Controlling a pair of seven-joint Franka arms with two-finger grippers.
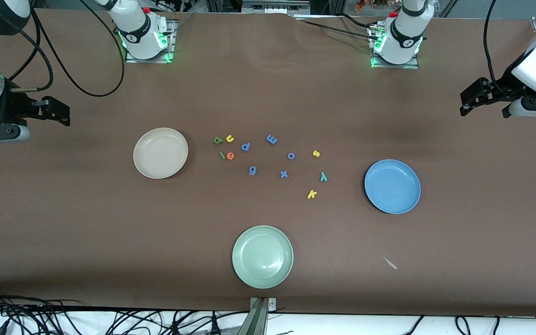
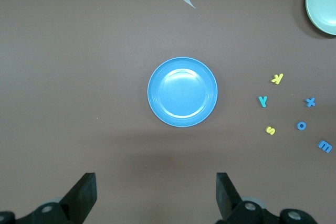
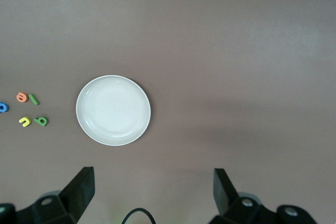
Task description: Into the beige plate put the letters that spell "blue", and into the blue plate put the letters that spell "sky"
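nothing is sorted yet: the b (image 1: 218,139), u (image 1: 230,138), l (image 1: 222,155) and e (image 1: 230,156) cluster on the bench just beside the beige plate (image 1: 143,163) at its 3 o'clock in the front view, while the s (image 1: 316,153), y (image 1: 323,176) and k (image 1: 312,194) lie strung out near the blue plate (image 1: 377,197) at its 9 o'clock, the l bar's long axis slanting. the right gripper (image 1: 58,111) and left gripper (image 1: 470,100) both hang at the bench ends, each released with jaws spread wide and holding nothing, so the right arm looks nearer the "blue" letters and the left arm nearer the "sky" letters. the left wrist view alone shows the s, y and k close up beside the blue plate; only the front view shows both groups together.
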